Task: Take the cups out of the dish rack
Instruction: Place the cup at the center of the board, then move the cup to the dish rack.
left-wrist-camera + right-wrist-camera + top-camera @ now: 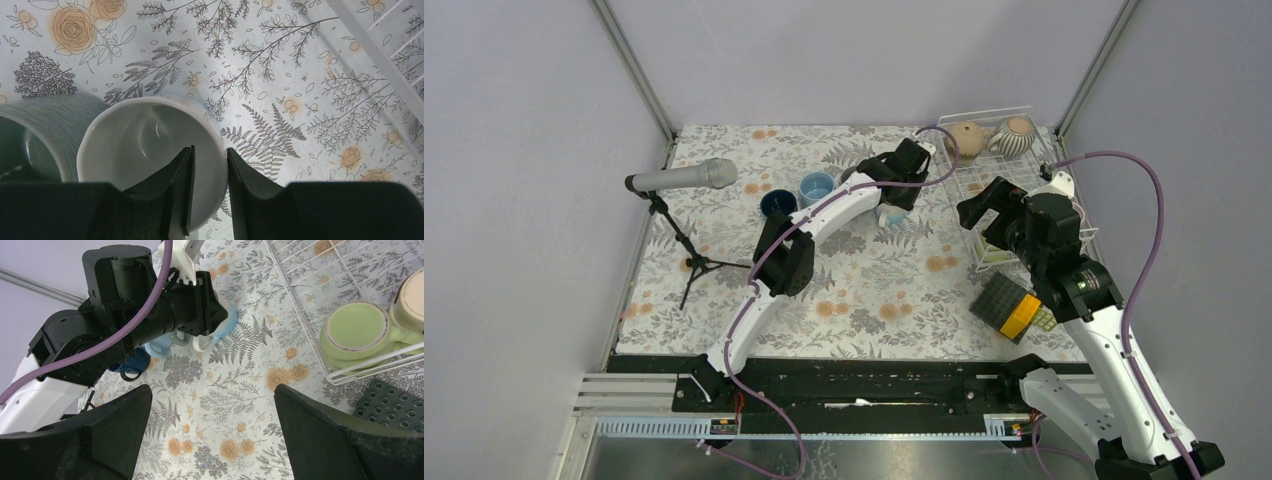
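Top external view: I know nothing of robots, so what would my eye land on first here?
Likely the white left arm and right arm over the flower-patterned table. The left gripper straddles the rim of a white mug, one finger inside and one outside, left of the dish rack, which holds a tan teapot and a striped mug at its far end. A microphone stands at the table's left edge.

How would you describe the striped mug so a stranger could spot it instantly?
Find the white wire dish rack on the right side of the floral table. A teapot and a mug sit at its far end; the striped mug is the right-hand one, by the far right corner. Unlike the plain tan teapot beside it, it carries dark and light stripes.
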Robot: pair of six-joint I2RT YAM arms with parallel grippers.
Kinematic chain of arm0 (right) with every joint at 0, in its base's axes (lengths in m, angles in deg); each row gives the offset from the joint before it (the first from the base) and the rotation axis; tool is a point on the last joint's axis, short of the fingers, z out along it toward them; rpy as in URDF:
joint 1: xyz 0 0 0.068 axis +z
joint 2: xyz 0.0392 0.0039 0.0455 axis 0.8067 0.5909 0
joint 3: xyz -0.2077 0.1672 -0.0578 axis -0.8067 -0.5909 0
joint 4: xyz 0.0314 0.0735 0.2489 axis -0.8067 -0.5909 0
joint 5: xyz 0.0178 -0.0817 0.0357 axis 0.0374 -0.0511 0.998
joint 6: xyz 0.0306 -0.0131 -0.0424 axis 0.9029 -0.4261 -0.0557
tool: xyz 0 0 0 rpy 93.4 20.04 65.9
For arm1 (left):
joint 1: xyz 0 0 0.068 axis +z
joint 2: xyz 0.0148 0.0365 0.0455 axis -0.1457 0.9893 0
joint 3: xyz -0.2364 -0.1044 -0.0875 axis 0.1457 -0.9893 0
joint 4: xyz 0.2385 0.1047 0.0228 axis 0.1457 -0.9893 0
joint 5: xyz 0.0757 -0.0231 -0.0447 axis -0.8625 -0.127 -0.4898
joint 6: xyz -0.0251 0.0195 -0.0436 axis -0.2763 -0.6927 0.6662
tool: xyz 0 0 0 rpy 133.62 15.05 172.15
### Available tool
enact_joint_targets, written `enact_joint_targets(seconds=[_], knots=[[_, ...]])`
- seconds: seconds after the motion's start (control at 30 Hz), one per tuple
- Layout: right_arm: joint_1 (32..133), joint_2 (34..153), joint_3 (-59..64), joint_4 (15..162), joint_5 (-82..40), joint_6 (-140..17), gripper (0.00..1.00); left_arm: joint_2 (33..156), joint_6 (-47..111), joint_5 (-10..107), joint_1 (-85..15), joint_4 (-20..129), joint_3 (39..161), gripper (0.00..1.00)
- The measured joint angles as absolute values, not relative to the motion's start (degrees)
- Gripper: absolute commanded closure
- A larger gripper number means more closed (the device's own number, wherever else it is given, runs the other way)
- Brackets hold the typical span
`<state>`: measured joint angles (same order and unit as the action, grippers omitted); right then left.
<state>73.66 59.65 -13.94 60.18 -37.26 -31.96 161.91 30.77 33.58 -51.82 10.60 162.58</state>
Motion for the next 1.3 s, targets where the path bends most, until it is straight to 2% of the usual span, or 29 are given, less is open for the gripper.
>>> enact_joint_targets(seconds=[0.27,0.6,0.9,1.3], knots=[[73.7,59.8,-13.9,58.9,-37.2,-32.1,0.0,161.9,31.2,36.7,-51.7,11.7,163.4,0.43],[73.7,62.4,-12.7,57.1,-37.5,-32.4,0.0,159.4,31.8,38.8,-51.9,12.3,163.9,0.03],[73.7,67.7,-9.1,54.1,-41.4,-33.3,0.0,148.0,33.7,39.1,-53.0,15.0,157.3,0.01],[70.7,79.4,-4.4,50.7,-47.9,-36.1,0.0,133.7,38.4,39.1,-56.3,17.6,138.4,0.01]])
